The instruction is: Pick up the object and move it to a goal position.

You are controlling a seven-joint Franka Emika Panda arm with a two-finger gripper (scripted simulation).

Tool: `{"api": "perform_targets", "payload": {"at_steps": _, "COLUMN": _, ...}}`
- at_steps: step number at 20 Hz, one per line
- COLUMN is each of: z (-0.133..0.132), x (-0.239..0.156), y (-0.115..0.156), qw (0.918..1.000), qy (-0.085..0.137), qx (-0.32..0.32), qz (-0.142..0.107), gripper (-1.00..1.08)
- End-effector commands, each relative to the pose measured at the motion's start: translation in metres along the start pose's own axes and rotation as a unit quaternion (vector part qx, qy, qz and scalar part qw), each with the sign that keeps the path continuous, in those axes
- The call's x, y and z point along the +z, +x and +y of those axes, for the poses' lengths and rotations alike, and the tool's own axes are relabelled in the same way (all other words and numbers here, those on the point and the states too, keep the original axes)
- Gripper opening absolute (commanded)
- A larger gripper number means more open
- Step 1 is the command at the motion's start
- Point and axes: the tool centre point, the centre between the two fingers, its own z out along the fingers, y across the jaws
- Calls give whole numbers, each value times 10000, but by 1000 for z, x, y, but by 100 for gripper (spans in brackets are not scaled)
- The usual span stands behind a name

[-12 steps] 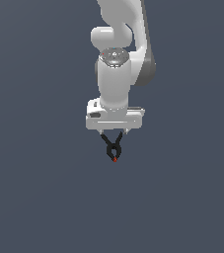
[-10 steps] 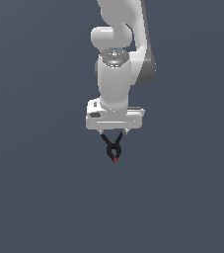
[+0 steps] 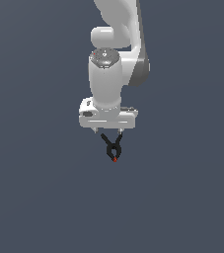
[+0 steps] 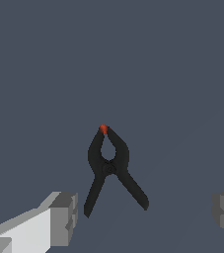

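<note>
The object, a tiny black spring clamp (image 3: 113, 148) with crossed arms and a red tip, sits just below my white hand in the exterior view. My gripper (image 3: 106, 131) is right above it and open. In the wrist view the clamp (image 4: 108, 168) lies between my two grey fingers (image 4: 64, 217), which stand wide apart and touch neither of its arms. Its red tip (image 4: 103, 129) points away from the hand, and its two handle ends point toward my gripper (image 4: 144, 213).
Only a plain dark grey-blue surface (image 3: 34, 197) surrounds the clamp. The white arm (image 3: 118, 29) rises above the hand toward the top of the exterior view.
The hand and wrist have shifted slightly toward the exterior view's left. The clamp has stayed where it was.
</note>
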Motion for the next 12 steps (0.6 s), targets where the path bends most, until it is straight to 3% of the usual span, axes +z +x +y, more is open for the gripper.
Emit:
{"api": "perform_targets", "payload": {"at_steps": 1, "z": 0, "x": 0, "y": 0, "qw": 10000, "qy": 0, "qx": 3, "qz": -5, "gripper": 100}}
{"api": "perform_targets", "payload": {"at_steps": 12, "z": -6, "x": 36, "y": -6, "qw": 9998, "qy": -14, "qx": -206, "qz": -12, "gripper": 100}}
